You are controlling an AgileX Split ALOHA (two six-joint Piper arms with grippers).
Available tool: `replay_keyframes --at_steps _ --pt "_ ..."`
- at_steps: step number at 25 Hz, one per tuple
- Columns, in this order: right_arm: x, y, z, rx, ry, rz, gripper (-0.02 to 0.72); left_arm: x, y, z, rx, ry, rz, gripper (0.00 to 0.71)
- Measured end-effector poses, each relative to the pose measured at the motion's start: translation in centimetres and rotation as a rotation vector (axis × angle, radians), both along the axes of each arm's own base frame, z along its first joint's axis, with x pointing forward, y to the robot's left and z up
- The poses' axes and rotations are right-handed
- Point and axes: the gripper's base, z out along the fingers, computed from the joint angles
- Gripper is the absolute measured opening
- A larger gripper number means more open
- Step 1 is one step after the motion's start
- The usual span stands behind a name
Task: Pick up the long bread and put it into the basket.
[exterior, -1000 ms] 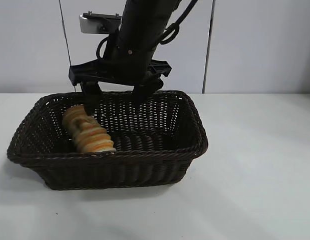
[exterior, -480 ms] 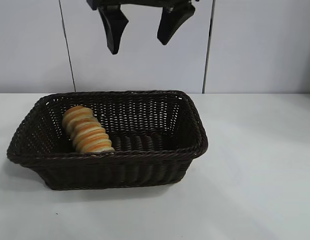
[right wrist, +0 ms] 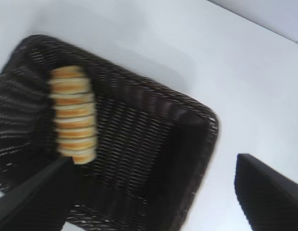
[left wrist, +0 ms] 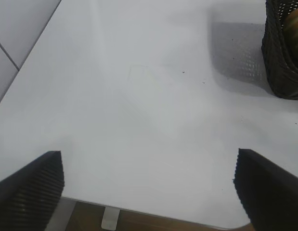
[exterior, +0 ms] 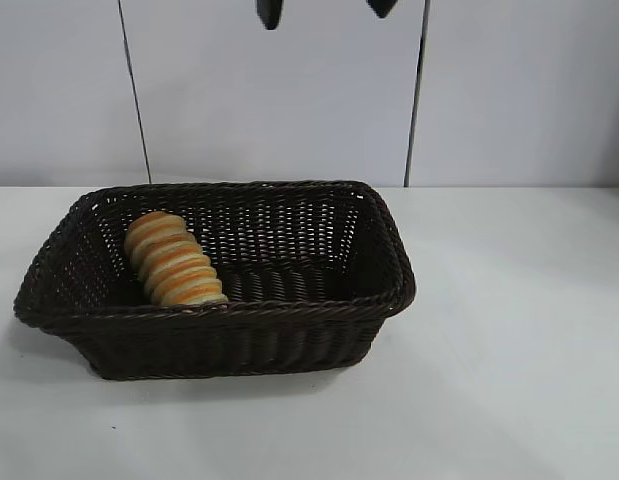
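The long bread (exterior: 174, 262), golden with orange and cream stripes, lies inside the dark woven basket (exterior: 239, 312) at its left end, leaning on the back left wall. High above the basket, my right gripper (exterior: 326, 8) is open and empty; only its two fingertips show at the upper edge of the exterior view. Its wrist view looks down on the bread (right wrist: 71, 113) and the basket (right wrist: 192, 125), with the gripper (right wrist: 151, 192) open well above them. My left gripper (left wrist: 149, 187) is open over bare table, apart from the basket (left wrist: 283, 62); a sliver of bread (left wrist: 295, 19) shows inside.
The basket stands on a white table (exterior: 509, 350) in front of a pale panelled wall (exterior: 509, 90). In the left wrist view the table's edge (left wrist: 139, 211) runs just beyond the left fingers, with brown floor past it.
The right gripper has risen from inside the basket, beside the bread, up to the upper edge of the exterior view. The bread has stayed in the basket.
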Motion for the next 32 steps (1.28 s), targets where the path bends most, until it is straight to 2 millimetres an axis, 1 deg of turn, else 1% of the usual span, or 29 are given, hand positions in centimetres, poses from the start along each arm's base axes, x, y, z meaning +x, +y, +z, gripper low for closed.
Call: replay_keyframes --at_steps 4,6,9,10,11,13,16,19,22,25,26,27,29,30,32 --pt "-1.6 -6.0 3.1 0.003 -0.081 -0.142 0.622 0.0 0.0 0.0 0.000 0.000 0.000 0.694" --pt "-2.5 -8.9 4.2 0.002 -0.113 -0.221 0.622 0.0 0.0 0.0 0.000 0.000 0.000 0.694" --pt "-3.8 -12.4 5.3 -0.003 -0.144 -0.326 0.622 0.0 0.0 0.0 0.000 0.000 0.000 0.694" --pt "-4.2 -13.1 5.4 -0.005 -0.147 -0.350 0.622 0.0 0.0 0.0 0.000 0.000 0.000 0.694" --pt "-4.5 -13.8 5.4 -0.007 -0.144 -0.373 0.622 0.0 0.0 0.0 0.000 0.000 0.000 0.694" --pt "-4.7 -14.4 5.3 -0.007 -0.137 -0.390 0.622 0.0 0.0 0.0 0.000 0.000 0.000 0.694" --pt "-4.7 -14.0 5.1 0.019 -0.123 -0.350 0.622 0.0 0.0 0.0 0.000 0.000 0.000 0.694" --pt "-6.2 -13.5 6.2 0.035 -0.155 -0.301 0.622 0.0 0.0 0.0 0.000 0.000 0.000 0.694" --pt "-10.0 -13.4 8.8 0.029 -0.251 -0.276 0.622 0.0 0.0 0.0 0.000 0.000 0.000 0.694" --pt "-15.9 -13.2 11.9 0.037 -0.393 -0.268 0.622 0.0 0.0 0.0 0.000 0.000 0.000 0.694" --pt "-17.7 -13.1 12.7 0.041 -0.436 -0.267 0.622 0.0 0.0 0.0 0.000 0.000 0.000 0.694" --pt "-19.9 -13.0 13.4 0.043 -0.485 -0.264 0.622 0.0 0.0 0.0 0.000 0.000 0.000 0.694" --pt "-24.2 -12.9 14.1 0.048 -0.565 -0.259 0.622 0.0 0.0 0.0 0.000 0.000 0.000 0.694" --pt "-25.9 -12.8 14.0 0.048 -0.589 -0.258 0.622 0.0 0.0 0.0 0.000 0.000 0.000 0.694" --pt "-29.7 -12.8 13.3 0.040 -0.635 -0.266 0.622 0.0 0.0 0.0 0.000 0.000 0.000 0.694"
